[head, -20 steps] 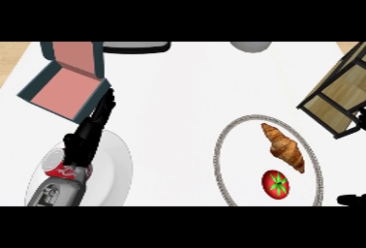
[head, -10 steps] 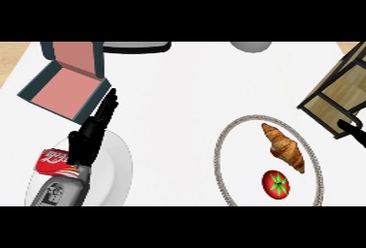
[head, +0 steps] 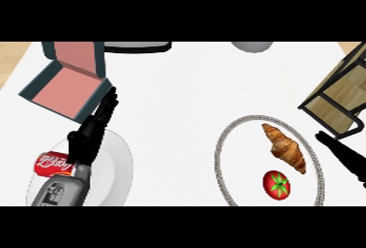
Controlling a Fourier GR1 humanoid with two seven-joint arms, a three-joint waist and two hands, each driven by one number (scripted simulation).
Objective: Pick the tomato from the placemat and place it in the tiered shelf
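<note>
A single head-mounted camera looked steeply down at the white counter (head: 186, 97), near enough that its top filled almost the whole frame. The left hand (head: 93, 131) showed above the lower edge at left, the right hand (head: 343, 155) at the lower right. The right edge cropped the tiered shelf (head: 343, 92); the lower edge cropped the placemat (head: 220, 160) and plate (head: 118, 164).

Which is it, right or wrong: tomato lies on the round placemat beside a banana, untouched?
Wrong in one respect: the head view shows a croissant, not a banana, beside the tomato on the round placemat. The tomato is untouched.
</note>
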